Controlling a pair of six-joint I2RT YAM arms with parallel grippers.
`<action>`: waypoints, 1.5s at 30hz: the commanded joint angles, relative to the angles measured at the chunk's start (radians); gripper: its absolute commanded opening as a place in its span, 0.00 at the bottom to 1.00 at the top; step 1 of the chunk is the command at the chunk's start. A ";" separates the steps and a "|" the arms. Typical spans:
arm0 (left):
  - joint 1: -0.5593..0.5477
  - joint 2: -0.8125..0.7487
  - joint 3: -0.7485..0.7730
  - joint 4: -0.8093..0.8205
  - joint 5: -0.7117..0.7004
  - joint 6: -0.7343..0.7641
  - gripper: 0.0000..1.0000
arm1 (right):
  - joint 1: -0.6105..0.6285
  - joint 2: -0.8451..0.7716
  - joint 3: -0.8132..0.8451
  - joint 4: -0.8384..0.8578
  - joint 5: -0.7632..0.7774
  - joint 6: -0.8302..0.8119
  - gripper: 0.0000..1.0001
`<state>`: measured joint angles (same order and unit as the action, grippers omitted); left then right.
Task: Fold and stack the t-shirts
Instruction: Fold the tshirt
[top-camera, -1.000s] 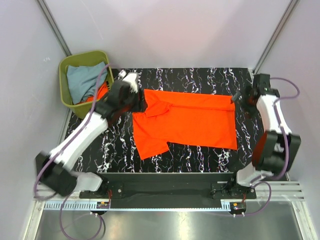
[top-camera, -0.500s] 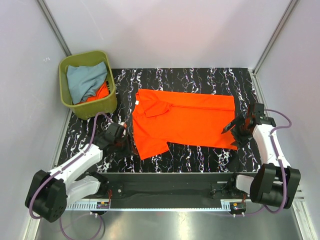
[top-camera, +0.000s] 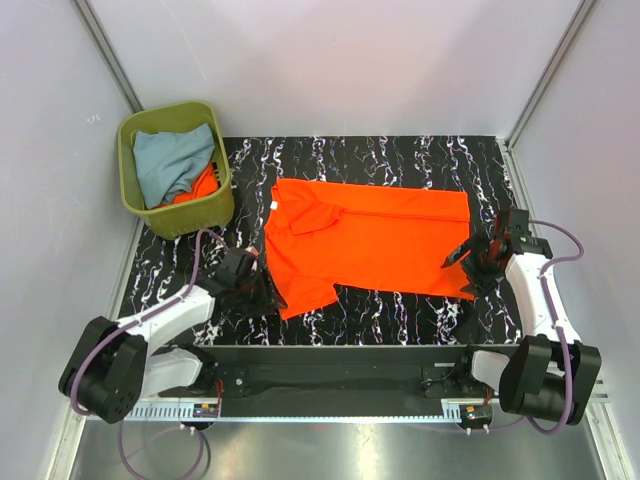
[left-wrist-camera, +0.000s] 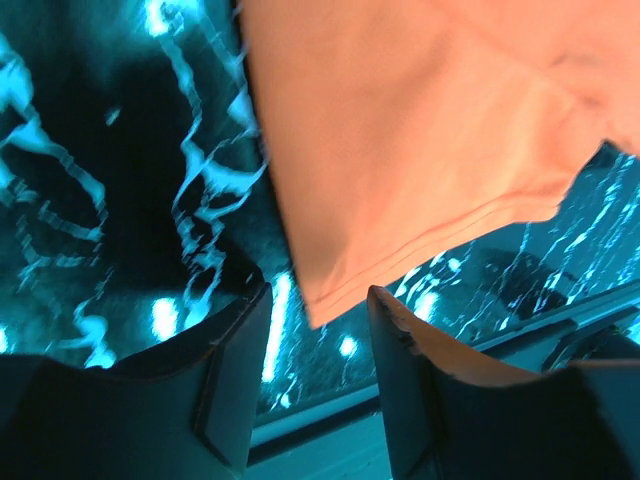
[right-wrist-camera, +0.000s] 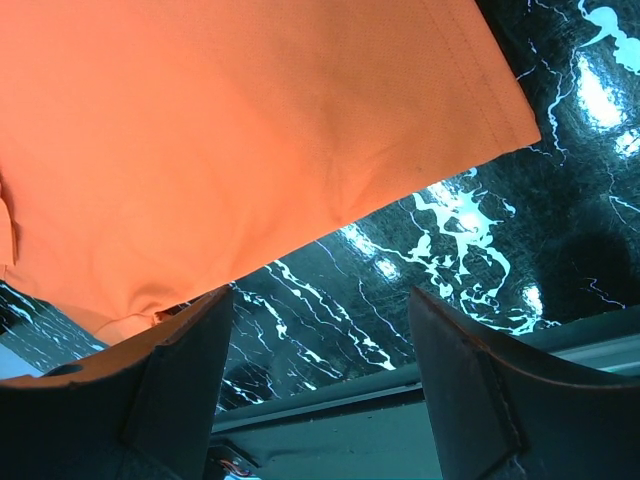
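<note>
Both arms have come down from the far side to the near edge of the bright orange cloth t-shirt (top-camera: 380, 240), which lies flat mid-table. The left gripper (left-wrist-camera: 318, 292) straddles its 7 o'clock sleeve corner and the right gripper (right-wrist-camera: 320, 295) its 4 o'clock hem. Jaws are wide and empty, probably setting up the next fold.

Robot lab test cell, probably. Plain pale panel walls (top-camera: 330, 60) on metal corner posts (top-camera: 108, 55) box in a black marbled desk (top-camera: 380, 155). Left arm (top-camera: 170, 315) and right arm (top-camera: 535, 290) sit bolted by a slotted rail (top-camera: 340, 412), purple cables (top-camera: 193, 268) trailing.
</note>
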<state>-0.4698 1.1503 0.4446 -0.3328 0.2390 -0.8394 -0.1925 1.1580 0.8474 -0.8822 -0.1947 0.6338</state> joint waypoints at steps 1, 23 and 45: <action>-0.003 0.038 -0.012 0.096 -0.012 -0.020 0.47 | 0.004 -0.026 -0.010 -0.014 0.018 0.015 0.78; -0.012 -0.077 -0.006 0.095 0.005 0.123 0.00 | -0.108 0.164 -0.033 0.048 0.198 0.141 0.58; -0.020 -0.126 0.065 0.046 0.020 0.189 0.00 | -0.122 0.308 -0.123 0.213 0.224 0.165 0.42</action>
<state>-0.4847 1.0462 0.4606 -0.2989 0.2470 -0.6731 -0.3096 1.4525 0.7425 -0.7063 -0.0010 0.7845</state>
